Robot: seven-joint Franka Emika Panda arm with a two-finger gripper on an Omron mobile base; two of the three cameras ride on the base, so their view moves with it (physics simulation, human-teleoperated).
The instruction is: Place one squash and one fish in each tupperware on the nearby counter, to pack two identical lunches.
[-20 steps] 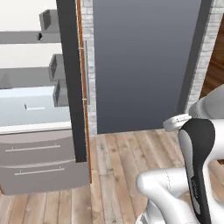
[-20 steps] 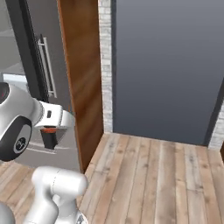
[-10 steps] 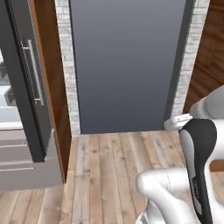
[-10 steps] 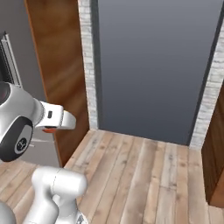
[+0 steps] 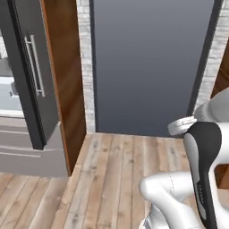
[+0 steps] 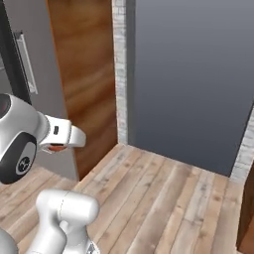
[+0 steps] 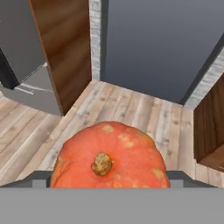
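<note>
As seen, hand (image 7: 109, 183) apparently round squash (image 7: 109, 155).

You face a tall dark grey panel (image 5: 147, 67) framed by pale brick strips (image 5: 85, 62), with a wood plank floor (image 5: 112, 179) running up to its foot. To your left stands a brown wooden panel (image 5: 65, 76), and beside it a dark fridge door (image 5: 22, 67) with a long upright metal handle (image 5: 33, 65) and grey drawers (image 5: 27, 152) below. The white arm (image 5: 197, 188) with its dark joint rises at your lower right, bent above the floor.
</note>
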